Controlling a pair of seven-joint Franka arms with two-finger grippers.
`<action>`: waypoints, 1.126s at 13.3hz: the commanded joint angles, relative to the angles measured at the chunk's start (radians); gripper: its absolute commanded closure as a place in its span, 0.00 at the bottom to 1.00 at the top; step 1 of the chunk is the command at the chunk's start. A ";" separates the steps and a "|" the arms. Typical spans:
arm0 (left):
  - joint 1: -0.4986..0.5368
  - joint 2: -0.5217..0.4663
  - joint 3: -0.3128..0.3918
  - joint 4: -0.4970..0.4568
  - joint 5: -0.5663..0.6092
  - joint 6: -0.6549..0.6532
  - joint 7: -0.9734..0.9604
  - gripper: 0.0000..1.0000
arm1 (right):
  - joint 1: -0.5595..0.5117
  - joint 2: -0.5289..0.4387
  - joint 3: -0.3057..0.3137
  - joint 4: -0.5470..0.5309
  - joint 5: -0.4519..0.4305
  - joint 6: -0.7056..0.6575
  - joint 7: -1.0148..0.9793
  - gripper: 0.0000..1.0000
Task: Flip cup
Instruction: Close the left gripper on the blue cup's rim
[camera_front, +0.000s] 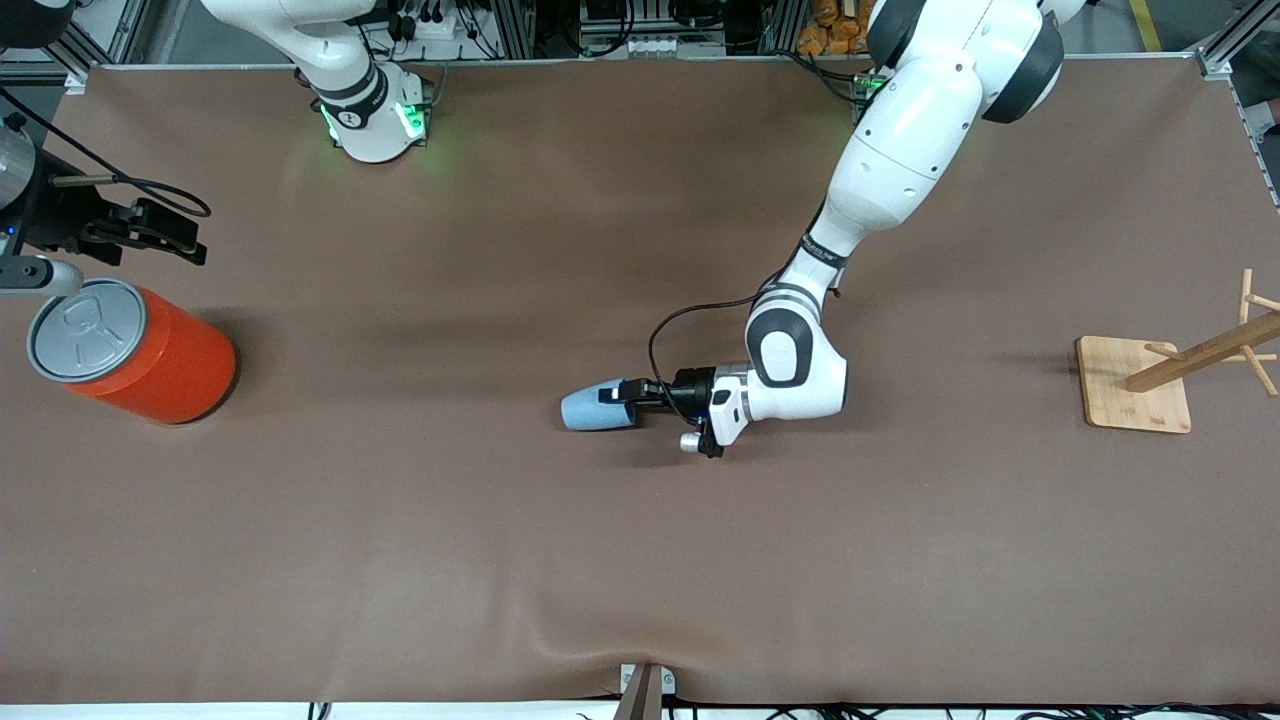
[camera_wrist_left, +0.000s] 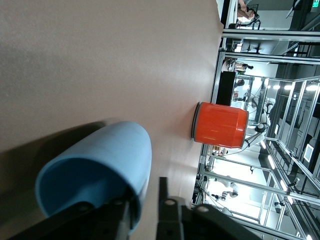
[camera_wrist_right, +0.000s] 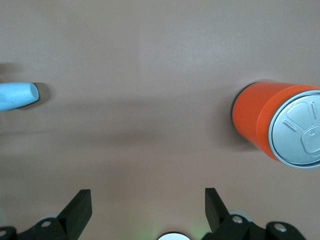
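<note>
The light-blue cup (camera_front: 592, 411) lies on its side in the middle of the table, its narrow base toward the right arm's end. My left gripper (camera_front: 630, 398) is low at its open mouth. In the left wrist view the cup (camera_wrist_left: 100, 165) fills the lower part, and my left gripper (camera_wrist_left: 142, 197) straddles the rim wall, one finger inside and one finger (camera_wrist_left: 163, 200) outside. A strip of table shows between the wall and the outer finger, so the jaws stand open. The cup's base also shows in the right wrist view (camera_wrist_right: 17, 95). My right gripper (camera_front: 165, 235) waits open and empty over the table's right-arm end.
A large orange can (camera_front: 150, 360) with a grey lid stands at the right arm's end, just nearer to the front camera than my right gripper; it also shows in both wrist views (camera_wrist_left: 220, 125) (camera_wrist_right: 280, 125). A wooden peg stand (camera_front: 1135, 385) sits at the left arm's end.
</note>
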 joint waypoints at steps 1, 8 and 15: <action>0.005 0.007 0.002 0.022 -0.015 0.009 0.023 1.00 | 0.005 -0.002 -0.002 -0.011 0.012 0.011 0.012 0.00; 0.025 -0.065 0.000 0.031 0.097 -0.031 -0.238 1.00 | 0.005 0.000 -0.002 -0.013 0.013 0.013 0.015 0.00; 0.057 -0.269 0.011 0.017 0.474 -0.033 -0.526 1.00 | 0.014 0.001 -0.002 -0.013 0.013 0.013 0.020 0.00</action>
